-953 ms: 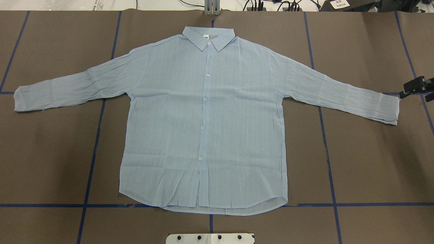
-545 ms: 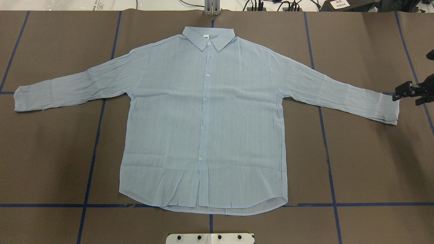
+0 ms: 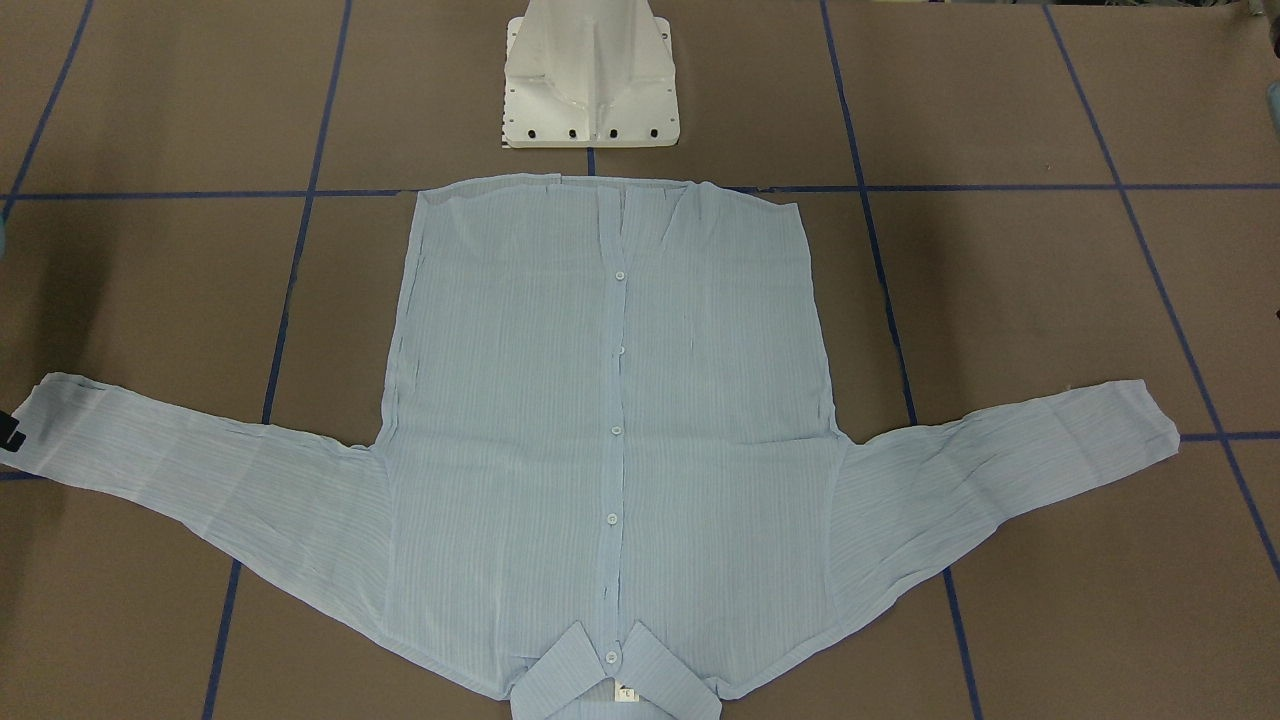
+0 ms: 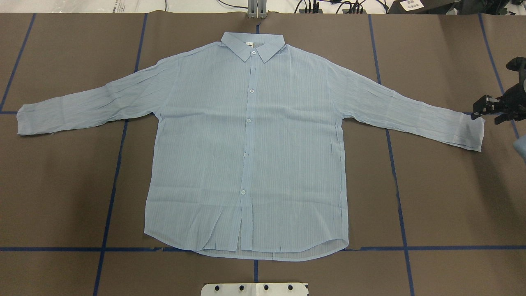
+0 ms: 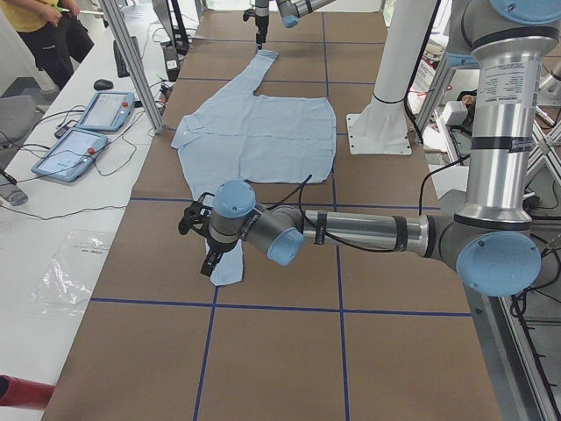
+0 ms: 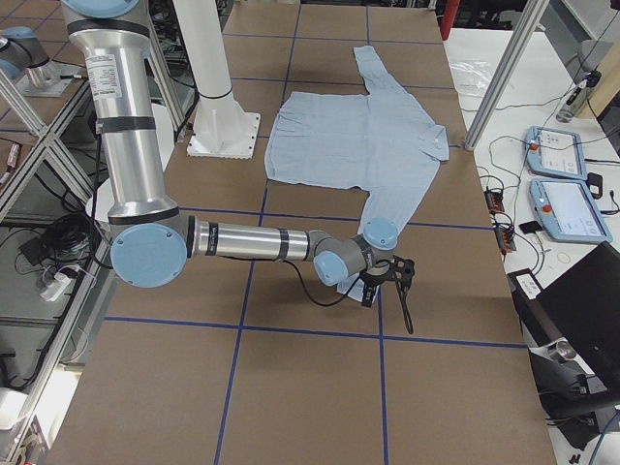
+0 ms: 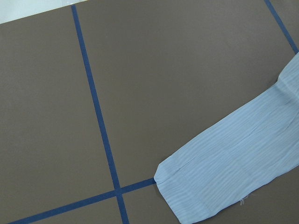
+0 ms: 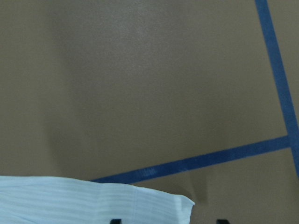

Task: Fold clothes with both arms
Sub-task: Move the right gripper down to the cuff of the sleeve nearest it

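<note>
**Blue shirt spread flat, a gripper over each sleeve**

A brown table (image 4: 452,197) marked with blue tape lines (image 4: 111,197) carries a light blue striped shirt (image 4: 246,156). The shirt lies flat, buttoned front up, sleeves spread wide, with its collar (image 4: 252,45) on the side away from the robot. The right arm (image 6: 252,240) stretches low to the shirt's left cuff (image 4: 472,131), and the left arm (image 5: 368,232) hangs high over the right sleeve (image 4: 26,119). The right gripper (image 4: 488,113) hangs at the left cuff's edge, fingers spread, grasping nothing. The left gripper (image 5: 203,246) hangs above the right sleeve; it is wide open, holding nothing.
</note>
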Tool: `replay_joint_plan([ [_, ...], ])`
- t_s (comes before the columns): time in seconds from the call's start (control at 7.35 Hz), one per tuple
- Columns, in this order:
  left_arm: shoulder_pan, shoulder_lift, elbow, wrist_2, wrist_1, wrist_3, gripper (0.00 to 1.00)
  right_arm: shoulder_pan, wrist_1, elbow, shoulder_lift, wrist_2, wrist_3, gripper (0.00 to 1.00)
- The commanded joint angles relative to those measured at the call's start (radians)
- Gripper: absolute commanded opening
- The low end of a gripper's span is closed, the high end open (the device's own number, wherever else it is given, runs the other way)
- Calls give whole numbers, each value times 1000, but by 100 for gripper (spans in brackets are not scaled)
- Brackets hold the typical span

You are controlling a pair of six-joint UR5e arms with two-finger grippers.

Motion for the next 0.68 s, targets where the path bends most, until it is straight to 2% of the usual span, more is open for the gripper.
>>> replay_joint_plan([
  [0.0,0,0,-2,-1,-1,-1,100,-1,34,-45,10,-1,-1,71],
  [0.54,0,1,-2,-1,-1,-1,100,-6,33,-57,36,2,4,70],
])
